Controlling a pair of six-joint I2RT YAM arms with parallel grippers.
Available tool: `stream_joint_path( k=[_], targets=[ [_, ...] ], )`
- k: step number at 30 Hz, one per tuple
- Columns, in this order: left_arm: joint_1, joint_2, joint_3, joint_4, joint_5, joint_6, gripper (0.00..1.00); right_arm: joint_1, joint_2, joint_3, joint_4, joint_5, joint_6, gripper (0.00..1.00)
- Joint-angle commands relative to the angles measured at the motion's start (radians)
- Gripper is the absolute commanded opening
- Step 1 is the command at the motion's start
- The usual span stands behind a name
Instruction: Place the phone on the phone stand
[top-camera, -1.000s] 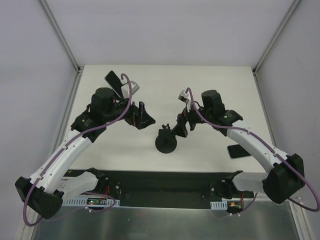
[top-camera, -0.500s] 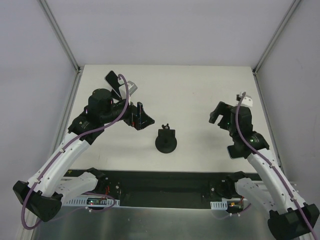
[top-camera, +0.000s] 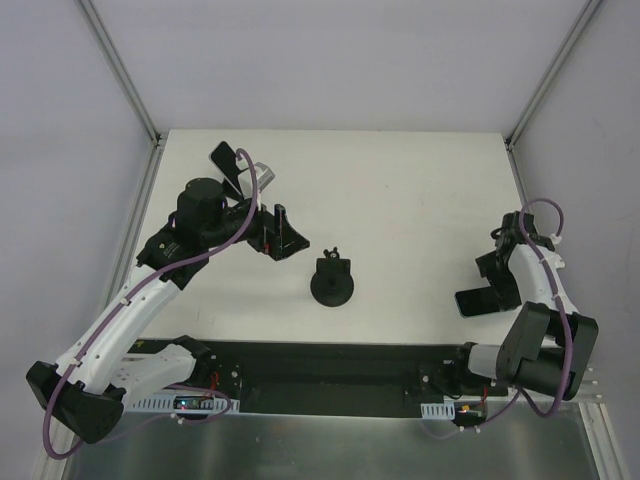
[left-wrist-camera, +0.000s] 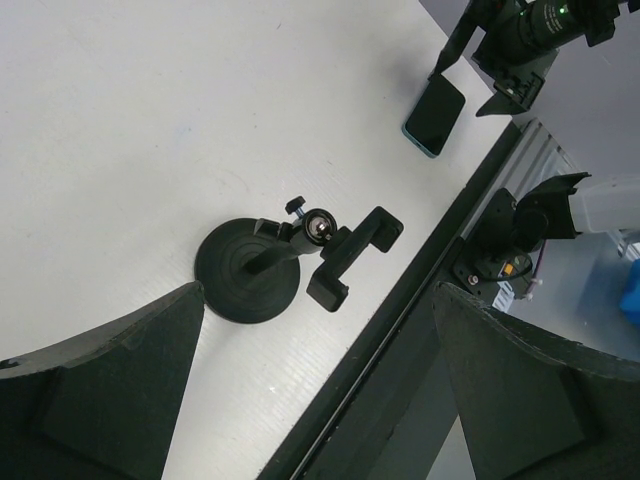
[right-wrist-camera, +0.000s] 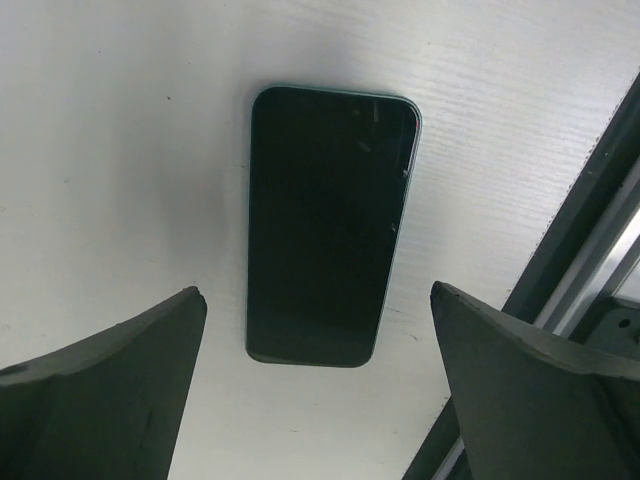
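A white tabletop (top-camera: 400, 190) filled the enclosure, with pale grey walls around it, metal frame posts at the far corners and a dark rail (top-camera: 330, 365) along the near edge.

In the top view, the right arm covered part of the phone (top-camera: 474, 301), so only its left end showed at about 4 o'clock on the tabletop, close to the rail. A dark object (top-camera: 226, 158) at 10 o'clock, half behind the left arm's cable, was too unclear to identify. From above, the clamp of the phone stand (top-camera: 331, 282) merged with its round base. The left wrist view showed it better, tilted on a thin arm (left-wrist-camera: 290, 265).

The stand stood near the middle of the tabletop, slightly toward 6 o'clock. The left end effector (top-camera: 283, 235) hung at its 10 o'clock, fingers spread wide and empty.

The phone (right-wrist-camera: 330, 225) lay flat, face up. The right end effector (right-wrist-camera: 320, 390) hovered over it with fingers set wide and holding nothing. In the wrist view the phone sat at 12 o'clock from the gap, clear of both fingers.
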Motion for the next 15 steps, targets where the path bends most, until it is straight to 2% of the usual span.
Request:
stream_joint_path(
  k=[1,7,15],
  targets=[
    [0.011,-0.01,-0.001,0.041,0.013,-0.005,0.95,-0.013,-0.041,-0.039,-0.032,-0.007,0.078,0.97],
    [0.011,-0.007,-0.001,0.043,0.012,-0.011,0.95,-0.088,-0.015,-0.096,0.059,-0.103,0.063,0.97],
    [0.012,0.001,-0.002,0.041,0.015,-0.011,0.95,-0.093,0.062,-0.109,0.112,-0.126,0.057,0.97]
  ],
)
